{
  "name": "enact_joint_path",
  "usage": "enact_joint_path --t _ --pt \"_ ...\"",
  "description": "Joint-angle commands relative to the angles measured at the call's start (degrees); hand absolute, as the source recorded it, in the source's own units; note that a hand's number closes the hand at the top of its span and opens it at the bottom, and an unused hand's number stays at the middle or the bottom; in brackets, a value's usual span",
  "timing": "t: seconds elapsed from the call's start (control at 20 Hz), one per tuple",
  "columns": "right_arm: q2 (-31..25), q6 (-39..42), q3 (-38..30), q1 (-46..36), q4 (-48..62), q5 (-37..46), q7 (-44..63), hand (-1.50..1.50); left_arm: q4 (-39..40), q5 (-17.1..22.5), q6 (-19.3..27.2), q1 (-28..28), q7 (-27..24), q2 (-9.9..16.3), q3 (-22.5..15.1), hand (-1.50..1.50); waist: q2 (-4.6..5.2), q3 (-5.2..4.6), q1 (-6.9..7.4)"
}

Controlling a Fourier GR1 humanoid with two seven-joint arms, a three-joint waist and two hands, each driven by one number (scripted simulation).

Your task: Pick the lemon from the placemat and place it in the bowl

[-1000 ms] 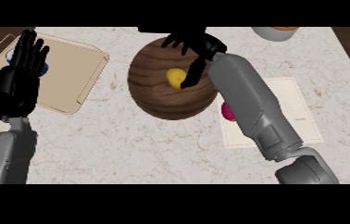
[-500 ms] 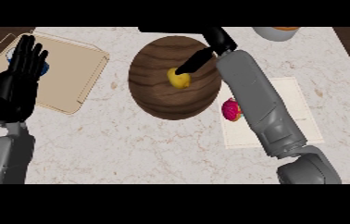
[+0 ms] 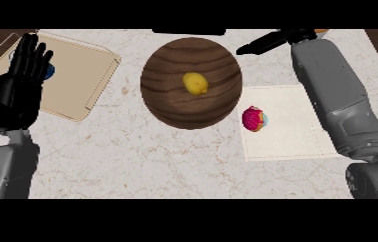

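at the frame's centre, the small yellow lemon (image 3: 195, 83) is seen lying inside the dark wooden bowl (image 3: 159, 93). the right hand (image 3: 275, 40), upper right, is extended straight and empty. placement is judged done; only withdrawal is called for. the left hand (image 3: 23, 86) rests open at left.

Tan cutting board (image 3: 74, 81) sits off to the left on the marble counter (image 3: 148, 156), with a small blue thing (image 3: 49, 72) at its left edge. There's also a pink-red round object (image 3: 254, 118).
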Motion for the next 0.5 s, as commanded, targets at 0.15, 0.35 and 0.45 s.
enact_joint_path --t 0.15,0.35,0.45 --pt "-10.4 7.9 -4.5 1.3 5.0 -3.4 -5.4 -1.50 0.0 -0.2 -0.6 -0.3 -0.3 -0.5 -0.9 0.00 0.51 0.09 1.01" --pt "-16.0 13.2 -5.2 3.0 6.3 -3.8 -8.4 -1.50 0.6 -1.4 0.1 -0.8 -1.0 -1.4 -1.9 0.00 1.03 0.15 1.37" --pt "-17.1 15.3 -4.9 4.3 7.0 -3.4 -10.1 -1.50 1.6 -0.6 0.0 -2.7 0.0 0.0 -0.4 0.00 1.18 0.18 1.33"
